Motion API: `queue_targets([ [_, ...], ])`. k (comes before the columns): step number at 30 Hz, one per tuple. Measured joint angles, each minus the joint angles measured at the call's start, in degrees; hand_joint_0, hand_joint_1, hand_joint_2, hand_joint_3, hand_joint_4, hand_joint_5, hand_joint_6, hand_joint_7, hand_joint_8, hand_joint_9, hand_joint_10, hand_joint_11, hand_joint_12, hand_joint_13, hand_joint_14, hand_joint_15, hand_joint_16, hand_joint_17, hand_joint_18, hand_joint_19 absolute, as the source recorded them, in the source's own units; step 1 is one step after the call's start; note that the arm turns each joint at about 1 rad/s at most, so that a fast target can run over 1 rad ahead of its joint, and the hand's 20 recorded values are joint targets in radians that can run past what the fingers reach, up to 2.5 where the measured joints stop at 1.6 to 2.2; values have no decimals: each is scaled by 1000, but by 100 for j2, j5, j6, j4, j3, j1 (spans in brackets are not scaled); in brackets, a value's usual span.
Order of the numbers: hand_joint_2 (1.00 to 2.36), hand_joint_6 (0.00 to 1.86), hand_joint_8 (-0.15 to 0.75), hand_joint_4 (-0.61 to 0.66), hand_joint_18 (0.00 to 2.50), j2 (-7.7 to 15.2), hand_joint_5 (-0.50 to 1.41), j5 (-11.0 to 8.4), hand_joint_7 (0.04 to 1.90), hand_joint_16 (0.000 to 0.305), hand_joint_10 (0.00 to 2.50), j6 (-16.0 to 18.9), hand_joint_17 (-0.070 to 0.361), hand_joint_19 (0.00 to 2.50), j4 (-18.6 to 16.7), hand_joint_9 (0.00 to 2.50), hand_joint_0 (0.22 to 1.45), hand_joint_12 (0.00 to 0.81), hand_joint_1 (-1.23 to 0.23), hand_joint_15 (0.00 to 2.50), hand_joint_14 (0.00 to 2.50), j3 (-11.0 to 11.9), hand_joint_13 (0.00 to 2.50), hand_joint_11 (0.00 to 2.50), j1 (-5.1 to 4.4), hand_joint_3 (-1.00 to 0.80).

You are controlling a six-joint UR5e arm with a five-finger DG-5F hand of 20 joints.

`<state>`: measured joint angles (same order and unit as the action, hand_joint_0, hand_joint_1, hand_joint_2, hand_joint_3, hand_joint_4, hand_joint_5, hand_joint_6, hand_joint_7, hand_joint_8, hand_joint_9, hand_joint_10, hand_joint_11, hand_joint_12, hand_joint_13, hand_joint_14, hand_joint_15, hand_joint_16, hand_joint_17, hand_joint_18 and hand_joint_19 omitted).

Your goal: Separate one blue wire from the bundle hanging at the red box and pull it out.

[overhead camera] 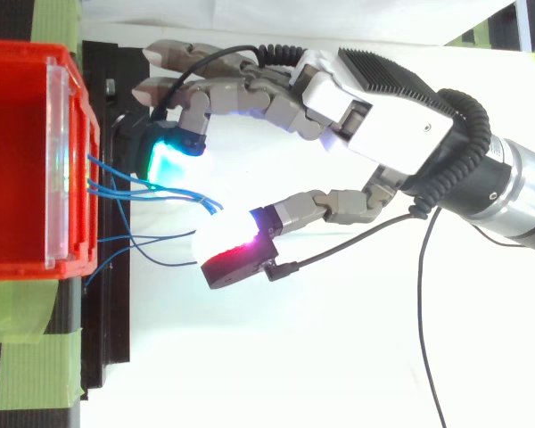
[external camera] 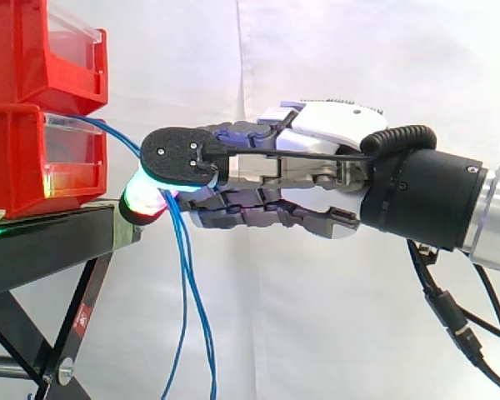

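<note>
Behind, you have a white curtain [external camera: 358, 50], with red bins [external camera: 17, 167] on a black stand [external camera: 50, 242]. Thin blue wires [external camera: 183, 283] leave the lower bin's front and hang in loose loops. Your hand [overhead camera: 383, 125] is spread, with the wires running between thumb and fingers, unclamped.

No word, number or brand can be read anywhere. The one printed thing is a small red sticker [external camera: 82, 319] with white marks, on a slanting leg of the black stand [external camera: 50, 242] below the red box [external camera: 17, 158]. Its print is too small to make out.
</note>
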<state>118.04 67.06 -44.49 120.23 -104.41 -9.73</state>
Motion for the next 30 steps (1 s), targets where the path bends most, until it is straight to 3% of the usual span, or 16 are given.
queue_targets([
  [17,1012,745,344,259,328,0,-147,-33,911,52,3,15,116,64,0,521,608,381,-752,107,2,0,282,123,1,-349],
  [30,1016,770,349,227,365,-23,-149,-25,910,51,4,44,115,78,0,553,607,384,-733,118,3,0,325,137,2,-283],
])
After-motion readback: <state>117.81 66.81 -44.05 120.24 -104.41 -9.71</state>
